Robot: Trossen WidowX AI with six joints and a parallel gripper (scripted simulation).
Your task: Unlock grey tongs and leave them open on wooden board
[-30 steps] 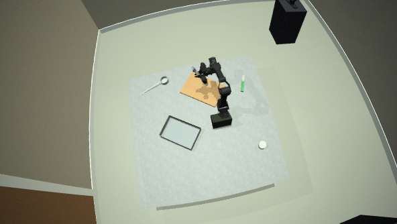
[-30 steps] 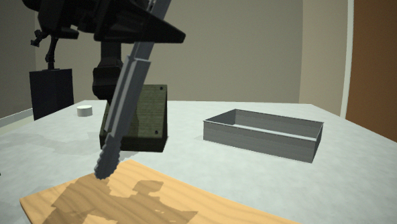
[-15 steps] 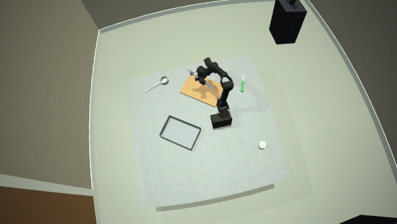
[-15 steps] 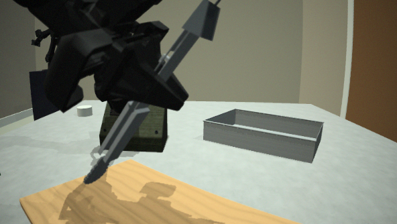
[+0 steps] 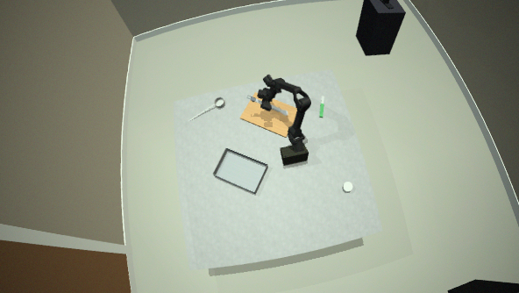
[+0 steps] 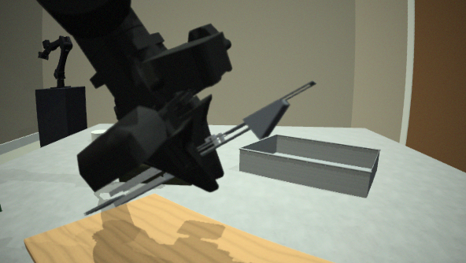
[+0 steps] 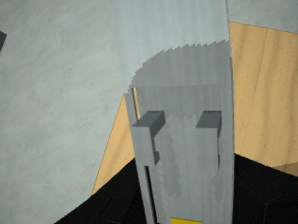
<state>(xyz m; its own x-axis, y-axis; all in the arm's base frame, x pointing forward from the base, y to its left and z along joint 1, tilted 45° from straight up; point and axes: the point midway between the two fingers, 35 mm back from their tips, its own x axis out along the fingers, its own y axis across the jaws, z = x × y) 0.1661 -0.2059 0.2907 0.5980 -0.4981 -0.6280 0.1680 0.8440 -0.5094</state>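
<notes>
The grey tongs point(image 5: 281, 110) point(image 6: 268, 118) point(image 7: 182, 65) are held above the wooden board point(image 5: 280, 130) point(image 6: 165, 212) point(image 7: 260, 75). In the exterior view they slope, hinge end high at the right and tips low at the left, over the board's back edge. My gripper point(image 5: 266, 106) point(image 6: 216, 182) point(image 7: 174, 156) is shut on the tongs' arms around mid-length. The arms look close together and nearly parallel; whether the lock is released cannot be told. The roasting tin point(image 5: 234, 184) point(image 6: 303, 173) stands apart from the board, with no tongs across it.
A long-handled round strainer or ladle point(image 5: 204, 112) lies left of the board. A green and white marker-like item point(image 5: 322, 110) lies to its right. A white round pot point(image 5: 347, 187) point(image 6: 98, 135) stands near the table's side. The arm's base point(image 5: 295, 156) stands between board and pot.
</notes>
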